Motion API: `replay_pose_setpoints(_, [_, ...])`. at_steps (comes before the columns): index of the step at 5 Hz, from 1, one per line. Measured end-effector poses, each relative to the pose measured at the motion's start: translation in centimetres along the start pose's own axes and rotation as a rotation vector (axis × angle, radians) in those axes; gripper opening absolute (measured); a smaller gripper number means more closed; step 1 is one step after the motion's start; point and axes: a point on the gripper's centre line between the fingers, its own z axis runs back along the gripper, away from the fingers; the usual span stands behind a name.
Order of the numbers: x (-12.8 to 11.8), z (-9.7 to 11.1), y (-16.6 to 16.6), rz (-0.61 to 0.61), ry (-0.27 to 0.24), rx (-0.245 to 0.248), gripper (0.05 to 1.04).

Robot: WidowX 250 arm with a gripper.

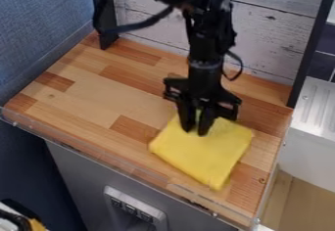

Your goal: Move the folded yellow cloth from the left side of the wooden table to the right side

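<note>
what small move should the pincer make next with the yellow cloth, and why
Probably a slight lift as a test: the pincer sits at the far part of the yellow cloth, and whether it grips the cloth can't be told.

There is one claw (196,131), one cloth (204,158), one counter (118,95).

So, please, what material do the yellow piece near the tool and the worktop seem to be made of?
The yellow piece looks like soft, matte fabric, perhaps a folded cloth: its corners are rounded and its surface has no shine. A thin sponge is also possible. The worktop looks like smooth wood, with joined blocks in light and reddish tones, though a printed wood pattern cannot be excluded.
</note>
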Motion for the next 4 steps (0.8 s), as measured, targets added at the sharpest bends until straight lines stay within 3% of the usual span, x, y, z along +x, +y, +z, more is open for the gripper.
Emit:
replay_pose_setpoints(1, [-0.6,2.5,1.5,-0.001,-0.014,-0.009,0.811])
replay_pose_setpoints(2, [-1.5,4.5,3.8,0.002,-0.020,-0.010,0.997])
replay_pose_setpoints(4, [-3.5,7.3,6.8,0.004,-0.032,-0.004,1.000])
